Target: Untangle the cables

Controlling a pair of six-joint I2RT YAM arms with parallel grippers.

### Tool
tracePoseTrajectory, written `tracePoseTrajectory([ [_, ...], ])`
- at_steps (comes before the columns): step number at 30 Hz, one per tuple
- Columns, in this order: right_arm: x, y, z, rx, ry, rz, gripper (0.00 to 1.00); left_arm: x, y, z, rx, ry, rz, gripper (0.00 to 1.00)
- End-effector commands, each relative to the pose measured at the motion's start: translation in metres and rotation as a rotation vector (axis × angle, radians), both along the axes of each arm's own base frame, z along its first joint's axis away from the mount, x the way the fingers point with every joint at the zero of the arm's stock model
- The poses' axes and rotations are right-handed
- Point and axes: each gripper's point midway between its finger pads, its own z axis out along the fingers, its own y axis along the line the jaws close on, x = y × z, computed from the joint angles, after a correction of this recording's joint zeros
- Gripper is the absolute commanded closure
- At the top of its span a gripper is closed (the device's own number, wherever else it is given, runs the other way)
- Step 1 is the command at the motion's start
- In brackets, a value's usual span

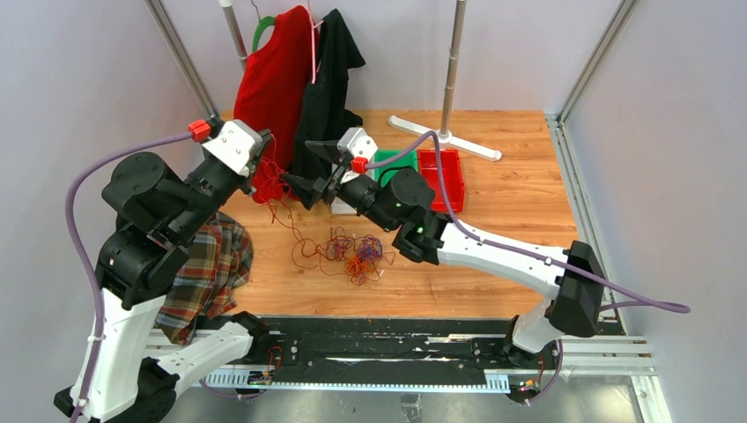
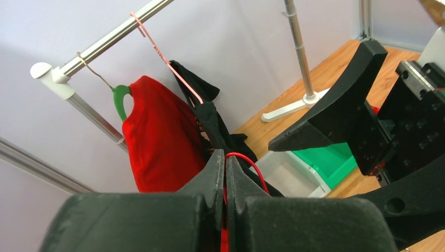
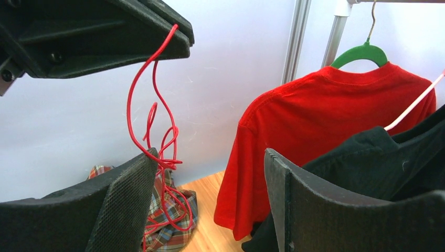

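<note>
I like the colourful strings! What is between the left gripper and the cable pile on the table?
A red cable. It hangs from the shut left gripper and trails down toward the cable pile. The top view shows the whole stretch.

Cables (image 1: 352,253) tangled in curls, red strand (image 1: 267,183) raised above heap

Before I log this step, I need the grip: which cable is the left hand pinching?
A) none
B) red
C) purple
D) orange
B: a red cable comes out of the tip of the shut left hand and hangs from it.
</note>
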Motion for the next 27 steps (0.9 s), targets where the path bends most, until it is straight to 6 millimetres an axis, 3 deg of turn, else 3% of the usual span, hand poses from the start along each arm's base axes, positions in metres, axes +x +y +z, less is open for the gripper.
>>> tracePoseTrajectory([
  [1,-0.006,0.008,0.018,0.057,-0.009,0.025,0.26,-0.005,0.003,0.021,-0.049,-0.043,0.003,1.00],
  [15,0.007,0.017,0.020,0.109,0.015,-0.013,0.26,-0.009,-0.001,0.022,-0.120,-0.003,-0.017,1.00],
  [27,0.036,-0.001,0.026,0.258,0.050,-0.185,0.27,-0.017,-0.009,0.020,-0.189,0.070,-0.065,1.00],
])
